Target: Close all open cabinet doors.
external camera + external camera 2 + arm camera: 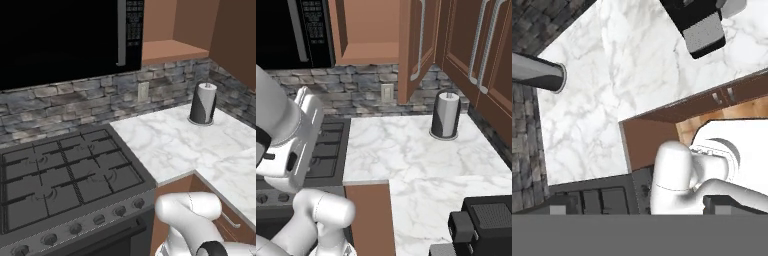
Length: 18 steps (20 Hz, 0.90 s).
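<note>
The open cabinet door (415, 47) stands at 12 o'clock in the right base view, above the counter (406, 150), swung out edge-on w/ its silver handle (420, 42) facing right. The claw (634, 205) is released, nothing in it. To do it well: rise, get behind the door's outer face, push slow towards the frame, clear of the paper towel roll (446, 115).

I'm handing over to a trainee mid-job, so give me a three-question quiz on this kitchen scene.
1. True or false: the upper cabinet door right of the microwave stands open.
2. What stands on the marble counter near the stone back wall? A) kettle B) paper towel roll C) pan
3. Fill in: the gripper's fingertips are spread ____.

Key: 1 true. 2 B, the paper towel roll. 3 open; nothing is held.
</note>
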Tool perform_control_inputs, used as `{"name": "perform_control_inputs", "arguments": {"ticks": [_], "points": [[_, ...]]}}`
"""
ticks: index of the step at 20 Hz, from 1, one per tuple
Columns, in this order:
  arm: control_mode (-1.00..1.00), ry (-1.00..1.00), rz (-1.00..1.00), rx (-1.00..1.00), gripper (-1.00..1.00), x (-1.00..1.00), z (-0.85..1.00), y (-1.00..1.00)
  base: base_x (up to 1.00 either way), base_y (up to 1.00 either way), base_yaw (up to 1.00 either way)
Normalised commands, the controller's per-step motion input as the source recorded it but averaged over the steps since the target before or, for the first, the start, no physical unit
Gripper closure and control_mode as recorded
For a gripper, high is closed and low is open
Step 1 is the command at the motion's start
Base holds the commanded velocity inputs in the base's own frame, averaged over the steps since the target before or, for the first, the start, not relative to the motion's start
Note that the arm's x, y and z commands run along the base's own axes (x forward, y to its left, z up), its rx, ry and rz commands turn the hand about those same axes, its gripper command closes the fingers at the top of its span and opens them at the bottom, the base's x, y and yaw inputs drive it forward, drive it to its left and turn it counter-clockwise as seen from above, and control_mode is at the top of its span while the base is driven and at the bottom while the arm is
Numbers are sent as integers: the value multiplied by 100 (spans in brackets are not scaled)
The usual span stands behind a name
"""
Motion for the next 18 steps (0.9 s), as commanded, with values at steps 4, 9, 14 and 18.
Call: {"name": "perform_control_inputs", "arguments": {"ticks": [4, 9, 14, 18], "points": [[-100, 0, -26, 15, -100, -30, 0, -54, 0, 0, 0], [-100, 0, -24, 5, -100, -6, -4, -42, 0, 0, 0], [-100, 1, -29, 0, -100, 10, -1, -39, 0, 0, 0], [-100, 3, -25, 0, -100, 25, 0, -40, 0, 0, 0]]}}
